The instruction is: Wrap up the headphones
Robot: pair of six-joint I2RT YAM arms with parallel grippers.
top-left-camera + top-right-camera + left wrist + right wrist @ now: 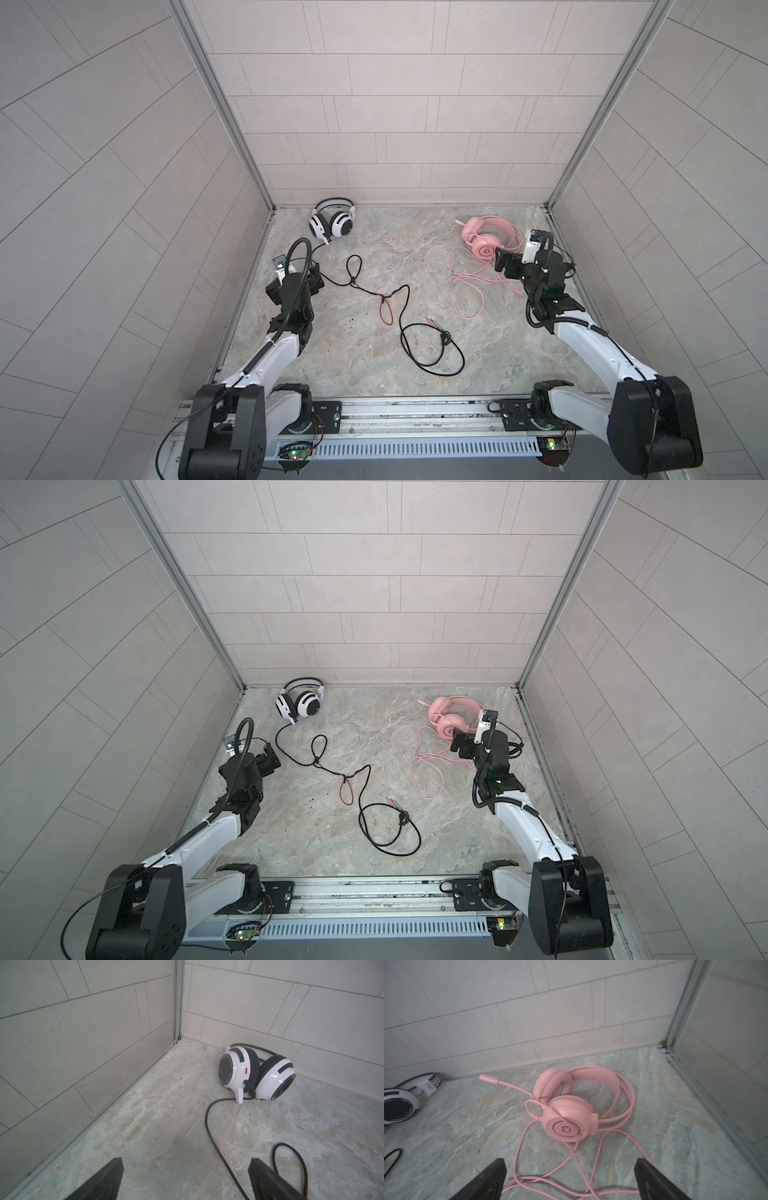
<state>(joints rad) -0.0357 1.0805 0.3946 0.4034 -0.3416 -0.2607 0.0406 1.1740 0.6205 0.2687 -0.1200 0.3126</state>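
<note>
Wide open, empty: left gripper (185,1169) faces the white-and-black headset (255,1072), right gripper (569,1169) the pink headset (568,1124), probably to gather its pink cable (519,1147)

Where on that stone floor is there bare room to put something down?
Bare floor lies along the back wall between the white headset and the pink headset, and at the front between the black cable and the right arm. Crowded: the black cable snakes across the left and middle; the pink cable loops by the open right tool.
</note>
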